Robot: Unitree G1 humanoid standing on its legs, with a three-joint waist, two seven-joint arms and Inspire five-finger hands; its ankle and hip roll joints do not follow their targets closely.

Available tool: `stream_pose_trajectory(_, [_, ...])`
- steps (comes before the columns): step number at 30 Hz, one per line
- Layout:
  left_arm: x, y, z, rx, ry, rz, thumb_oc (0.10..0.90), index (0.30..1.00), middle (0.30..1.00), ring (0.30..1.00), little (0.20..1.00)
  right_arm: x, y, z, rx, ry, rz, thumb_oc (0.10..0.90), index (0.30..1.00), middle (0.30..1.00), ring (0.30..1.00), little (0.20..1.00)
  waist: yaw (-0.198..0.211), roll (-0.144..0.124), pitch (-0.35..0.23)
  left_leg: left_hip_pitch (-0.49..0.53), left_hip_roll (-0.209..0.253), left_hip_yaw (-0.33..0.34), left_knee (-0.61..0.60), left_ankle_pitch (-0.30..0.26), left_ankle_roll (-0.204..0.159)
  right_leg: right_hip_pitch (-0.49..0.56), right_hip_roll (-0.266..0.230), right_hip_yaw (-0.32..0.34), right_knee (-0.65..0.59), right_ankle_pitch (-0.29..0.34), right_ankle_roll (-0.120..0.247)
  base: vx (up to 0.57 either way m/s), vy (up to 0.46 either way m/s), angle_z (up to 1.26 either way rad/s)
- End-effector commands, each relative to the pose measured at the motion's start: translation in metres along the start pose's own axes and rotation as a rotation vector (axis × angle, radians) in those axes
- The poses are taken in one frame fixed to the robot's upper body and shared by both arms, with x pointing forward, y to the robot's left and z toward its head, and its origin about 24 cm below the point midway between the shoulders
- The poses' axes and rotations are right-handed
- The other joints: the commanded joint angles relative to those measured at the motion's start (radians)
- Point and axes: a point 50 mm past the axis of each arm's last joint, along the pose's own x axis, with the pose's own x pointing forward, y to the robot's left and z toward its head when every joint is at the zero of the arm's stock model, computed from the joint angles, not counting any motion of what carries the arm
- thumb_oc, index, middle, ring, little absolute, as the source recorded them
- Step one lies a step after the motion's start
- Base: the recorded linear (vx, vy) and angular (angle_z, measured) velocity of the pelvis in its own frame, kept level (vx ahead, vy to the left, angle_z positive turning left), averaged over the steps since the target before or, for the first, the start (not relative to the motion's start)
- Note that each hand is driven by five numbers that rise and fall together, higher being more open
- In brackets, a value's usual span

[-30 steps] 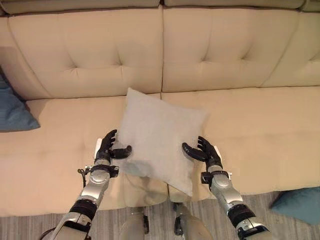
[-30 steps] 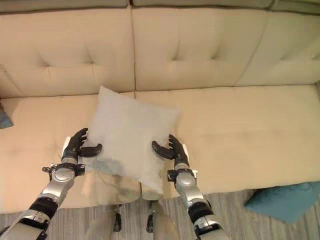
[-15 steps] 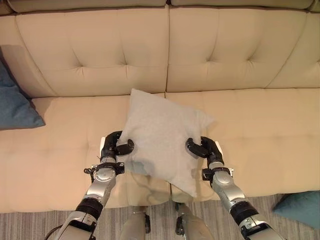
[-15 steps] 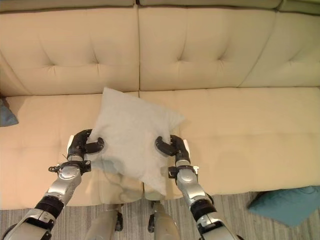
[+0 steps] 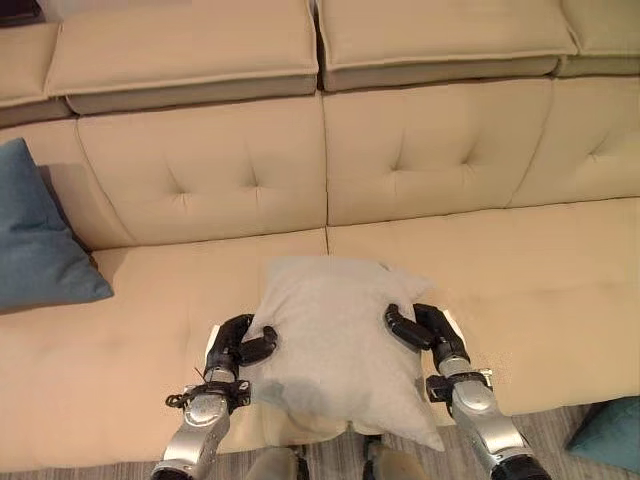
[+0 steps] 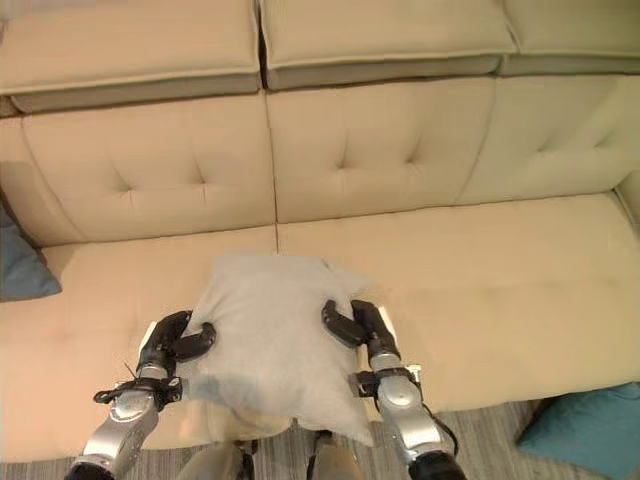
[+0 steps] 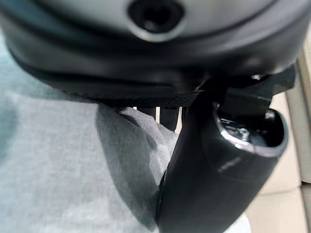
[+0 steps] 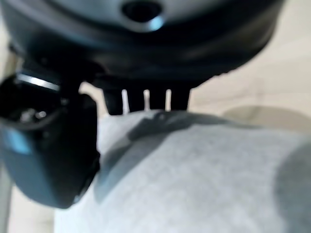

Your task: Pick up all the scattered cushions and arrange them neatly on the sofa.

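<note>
soft grey fabric cushion, squarish, on tufted beige sofa

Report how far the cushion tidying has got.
Done: one blue cushion leans at the sofa's left end. In hand: the grey cushion is pinched between the left hand and right hand over the seat. Left: a teal cushion lies on the floor.

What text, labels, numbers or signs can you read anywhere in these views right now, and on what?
None: no readable word, label, number or sign stands on anything here.
Grey cushion: plain fabric, no tag showing.
Beige sofa: plain tufted upholstery.
Blue cushion on the sofa and blue cushion on the floor: plain.
Left hand and right hand, both gripping the grey cushion: dark, no markings legible.
</note>
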Motion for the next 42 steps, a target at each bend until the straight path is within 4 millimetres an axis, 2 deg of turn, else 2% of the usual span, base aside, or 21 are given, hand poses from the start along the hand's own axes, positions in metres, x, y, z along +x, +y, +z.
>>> stream_pose_trajectory(1, [0.007, -0.035, 0.065, -0.045, -0.322, -0.198, 0.400, 0.300, 0.300, 0.300, 0.300, 0.006, 0.018, 0.060, 0.041, -0.313, 0.094, 0.400, 0.300, 0.300, 0.300, 0.300, 0.012, 0.023, -0.132, 0.076, -0.033, -0.006, 0.051, -0.201, 0.039, -0.065, -0.054, -0.011, 0.320, -0.147, 0.089, 0.00, 0.000, 0.00])
stream_pose_trajectory(2, [0.007, -0.036, 0.067, -0.036, -0.333, -0.205, 0.400, 0.300, 0.300, 0.300, 0.300, 0.005, 0.016, 0.062, 0.039, -0.325, 0.085, 0.400, 0.300, 0.300, 0.300, 0.300, 0.005, 0.026, -0.129, 0.077, -0.032, -0.011, 0.056, -0.202, 0.040, -0.083, -0.045, 0.012, 0.349, -0.146, 0.090, 0.00, 0.000, 0.00])
stream_pose_trajectory(3, [0.007, -0.040, 0.071, -0.039, -0.351, -0.217, 0.400, 0.300, 0.300, 0.300, 0.300, 0.004, 0.013, 0.065, 0.030, -0.341, 0.072, 0.400, 0.300, 0.300, 0.300, 0.300, -0.007, 0.027, -0.126, 0.081, -0.029, -0.019, 0.060, -0.202, 0.036, -0.105, -0.017, 0.056, 0.343, -0.162, 0.076, 0.00, 0.000, 0.00])
stream_pose_trajectory(7, [0.007, -0.043, 0.079, -0.036, -0.381, -0.235, 0.400, 0.300, 0.300, 0.300, 0.300, 0.006, 0.011, 0.068, 0.026, -0.353, 0.065, 0.400, 0.300, 0.300, 0.300, 0.300, -0.014, 0.019, -0.136, 0.073, -0.028, -0.026, 0.053, -0.192, 0.029, -0.116, 0.011, 0.083, 0.270, -0.153, 0.059, 0.01, -0.087, 0.07])
stream_pose_trajectory(8, [0.008, -0.046, 0.085, -0.043, -0.399, -0.242, 0.400, 0.300, 0.300, 0.300, 0.300, 0.009, 0.011, 0.073, 0.024, -0.367, 0.065, 0.400, 0.300, 0.300, 0.300, 0.300, -0.015, 0.013, -0.133, 0.055, -0.025, -0.031, 0.044, -0.177, 0.019, -0.145, 0.028, 0.079, 0.233, -0.136, 0.056, -0.08, -0.141, 0.05])
stream_pose_trajectory(11, [0.010, -0.051, 0.099, -0.052, -0.448, -0.256, 0.400, 0.300, 0.300, 0.300, 0.300, 0.010, 0.007, 0.085, 0.011, -0.417, 0.039, 0.400, 0.300, 0.300, 0.300, 0.300, -0.015, 0.001, -0.130, -0.008, -0.025, -0.051, 0.044, -0.152, -0.001, -0.158, 0.031, 0.087, 0.198, -0.124, 0.053, -0.10, -0.146, 0.26])
stream_pose_trajectory(13, [0.010, -0.054, 0.103, -0.064, -0.462, -0.262, 0.400, 0.300, 0.300, 0.300, 0.300, 0.009, 0.005, 0.090, 0.000, -0.441, 0.024, 0.400, 0.300, 0.300, 0.300, 0.300, -0.017, 0.002, -0.133, -0.023, -0.024, -0.061, 0.039, -0.145, -0.007, -0.166, 0.034, 0.084, 0.195, -0.125, 0.046, -0.07, -0.149, 0.41])
stream_pose_trajectory(14, [0.010, -0.065, 0.115, -0.110, -0.496, -0.291, 0.400, 0.300, 0.300, 0.300, 0.300, 0.009, -0.001, 0.103, -0.018, -0.498, -0.019, 0.400, 0.300, 0.300, 0.300, 0.300, -0.021, 0.006, -0.124, -0.076, -0.018, -0.076, 0.043, -0.132, -0.028, -0.188, 0.031, 0.060, 0.179, -0.125, 0.032, -0.12, -0.240, 0.38])
stream_pose_trajectory(16, [0.011, -0.074, 0.128, -0.145, -0.536, -0.314, 0.400, 0.300, 0.300, 0.300, 0.300, 0.011, -0.006, 0.114, -0.026, -0.541, -0.056, 0.400, 0.300, 0.300, 0.300, 0.300, -0.027, 0.012, -0.112, -0.135, -0.014, -0.092, 0.065, -0.123, -0.044, -0.217, 0.028, 0.037, 0.172, -0.126, 0.024, -0.13, -0.216, 0.80])
stream_pose_trajectory(18, [0.012, -0.085, 0.148, -0.157, -0.599, -0.330, 0.400, 0.300, 0.300, 0.300, 0.300, 0.014, -0.012, 0.131, -0.049, -0.600, -0.101, 0.400, 0.300, 0.300, 0.300, 0.300, -0.040, 0.017, -0.090, -0.212, -0.013, -0.086, 0.135, -0.126, -0.054, -0.257, 0.019, 0.009, 0.179, -0.126, 0.014, -0.15, -0.152, 0.64])
stream_pose_trajectory(20, [0.013, -0.090, 0.158, -0.159, -0.631, -0.335, 0.400, 0.300, 0.300, 0.300, 0.300, 0.018, -0.016, 0.141, -0.076, -0.629, -0.133, 0.400, 0.300, 0.300, 0.300, 0.300, -0.050, 0.023, -0.083, -0.254, -0.006, -0.060, 0.171, -0.131, -0.054, -0.280, 0.011, -0.018, 0.181, -0.126, 0.008, -0.08, -0.087, 0.47])
stream_pose_trajectory(24, [0.017, -0.097, 0.174, -0.105, -0.682, -0.331, 0.400, 0.300, 0.300, 0.300, 0.300, 0.026, -0.016, 0.153, -0.091, -0.657, -0.172, 0.400, 0.300, 0.300, 0.300, 0.300, -0.050, 0.031, -0.089, -0.275, 0.000, -0.044, 0.156, -0.120, -0.051, -0.314, 0.016, -0.022, 0.193, -0.129, 0.004, 0.00, -0.023, 0.24])
stream_pose_trajectory(27, [0.021, -0.099, 0.179, -0.072, -0.697, -0.311, 0.400, 0.300, 0.300, 0.300, 0.300, 0.030, -0.013, 0.157, -0.108, -0.666, -0.182, 0.400, 0.300, 0.300, 0.300, 0.300, -0.050, 0.036, -0.103, -0.276, -0.002, -0.042, 0.132, -0.116, -0.045, -0.345, 0.015, -0.011, 0.211, -0.131, 0.003, 0.04, 0.025, -0.06])
stream_pose_trajectory(28, [0.024, -0.101, 0.189, -0.042, -0.721, -0.286, 0.400, 0.300, 0.300, 0.300, 0.300, 0.034, -0.010, 0.167, -0.129, -0.692, -0.196, 0.400, 0.300, 0.300, 0.300, 0.300, -0.049, 0.041, -0.105, -0.281, -0.005, -0.041, 0.119, -0.112, -0.040, -0.373, 0.015, 0.002, 0.232, -0.133, 0.003, 0.00, 0.000, 0.00])
stream_pose_trajectory(29, [0.024, -0.101, 0.190, -0.042, -0.722, -0.286, 0.400, 0.300, 0.300, 0.300, 0.300, 0.034, -0.010, 0.167, -0.129, -0.693, -0.196, 0.400, 0.300, 0.300, 0.300, 0.300, -0.049, 0.040, -0.105, -0.282, -0.005, -0.040, 0.119, -0.112, -0.040, -0.375, 0.015, 0.002, 0.233, -0.133, 0.003, 0.02, 0.069, 0.02])
stream_pose_trajectory(30, [0.027, -0.103, 0.206, -0.005, -0.771, -0.257, 0.400, 0.300, 0.300, 0.300, 0.300, 0.037, -0.009, 0.185, -0.158, -0.746, -0.222, 0.400, 0.300, 0.300, 0.300, 0.300, -0.048, 0.047, -0.103, -0.290, -0.007, -0.038, 0.108, -0.108, -0.034, -0.405, 0.014, 0.015, 0.255, -0.135, 0.004, 0.00, 0.058, 0.09])
stream_pose_trajectory(34, [0.028, -0.107, 0.252, 0.030, -0.903, -0.181, 0.400, 0.300, 0.300, 0.300, 0.300, 0.043, -0.006, 0.230, -0.216, -0.868, -0.293, 0.400, 0.300, 0.300, 0.300, 0.300, -0.040, 0.055, -0.092, -0.323, -0.013, -0.034, 0.110, -0.104, -0.028, -0.457, 0.016, 0.038, 0.273, -0.130, 0.008, -0.01, 0.044, -0.16])
stream_pose_trajectory(38, [0.017, -0.113, 0.303, 0.042, -1.057, -0.118, 0.400, 0.300, 0.300, 0.300, 0.300, 0.042, -0.006, 0.284, -0.277, -1.009, -0.378, 0.400, 0.300, 0.300, 0.300, 0.300, -0.032, 0.059, -0.079, -0.360, -0.013, -0.039, 0.109, -0.094, -0.027, -0.492, 0.015, 0.044, 0.263, -0.116, 0.015, -0.02, 0.006, -0.04])
stream_pose_trajectory(39, [0.017, -0.113, 0.304, 0.041, -1.060, -0.118, 0.400, 0.300, 0.300, 0.300, 0.300, 0.042, -0.006, 0.285, -0.277, -1.011, -0.378, 0.400, 0.300, 0.300, 0.300, 0.300, -0.033, 0.060, -0.078, -0.360, -0.013, -0.039, 0.110, -0.094, -0.027, -0.493, 0.015, 0.044, 0.263, -0.116, 0.015, -0.03, -0.015, -0.01])
stream_pose_trajectory(40, [0.010, -0.117, 0.324, 0.046, -1.126, -0.093, 0.400, 0.300, 0.300, 0.300, 0.300, 0.039, -0.007, 0.304, -0.297, -1.059, -0.422, 0.400, 0.300, 0.300, 0.300, 0.300, -0.030, 0.061, -0.076, -0.372, -0.013, -0.044, 0.102, -0.087, -0.027, -0.506, 0.014, 0.045, 0.259, -0.112, 0.018, 0.00, 0.000, 0.00])
stream_pose_trajectory(42, [0.002, -0.121, 0.341, 0.048, -1.188, -0.069, 0.400, 0.300, 0.300, 0.300, 0.300, 0.034, -0.010, 0.325, -0.314, -1.119, -0.471, 0.400, 0.300, 0.300, 0.300, 0.300, -0.029, 0.063, -0.075, -0.375, -0.015, -0.049, 0.092, -0.081, -0.028, -0.512, 0.013, 0.045, 0.258, -0.113, 0.019, 0.00, -0.002, 0.02])
